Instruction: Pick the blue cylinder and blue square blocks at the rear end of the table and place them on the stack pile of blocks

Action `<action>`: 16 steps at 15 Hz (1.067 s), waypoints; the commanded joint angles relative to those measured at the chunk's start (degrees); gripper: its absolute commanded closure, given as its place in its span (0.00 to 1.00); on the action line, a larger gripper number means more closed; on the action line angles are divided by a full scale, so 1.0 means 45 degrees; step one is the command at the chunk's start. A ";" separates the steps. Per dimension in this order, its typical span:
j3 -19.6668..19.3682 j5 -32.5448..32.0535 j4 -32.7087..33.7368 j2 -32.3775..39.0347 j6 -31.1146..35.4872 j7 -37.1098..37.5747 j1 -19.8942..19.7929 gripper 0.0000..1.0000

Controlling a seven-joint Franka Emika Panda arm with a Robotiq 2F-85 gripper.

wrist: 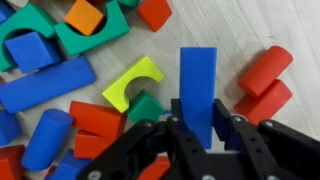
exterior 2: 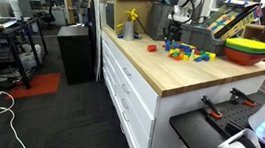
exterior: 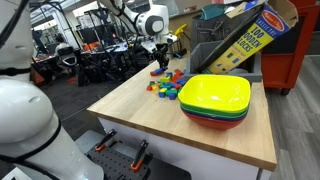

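Even overhead indoor light; all views low-res and soft.
Wrist view brightest: blue rectangular block [wrist: 197, 75] mid-frame sharp, short soft shadows on light wood butcher-block table [wrist: 255, 25]; black gripper [wrist: 197, 110] along bottom edge blurred. Exterior views: dark floor [exterior 2: 57, 116] lower left dim, white robot casing [exterior: 25, 115] at frame edge out of focus.

The table [exterior: 130, 115] top is showing pale, matt wood grain; blue block [wrist: 197, 75] and block pile [exterior: 166, 87] are presenting smooth, matt faces; bowls [exterior: 215, 98] are gleaming, glossy plastic.
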 commanded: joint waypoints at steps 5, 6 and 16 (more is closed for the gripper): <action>-0.0286 -0.0781 0.1846 0.1054 -0.0534 -0.0853 -0.0546 0.92; -0.0300 -0.1008 0.2062 0.1179 -0.0675 -0.1153 -0.0631 0.92; -0.0558 -0.2490 0.2279 0.1207 -0.1018 -0.1867 -0.0704 0.92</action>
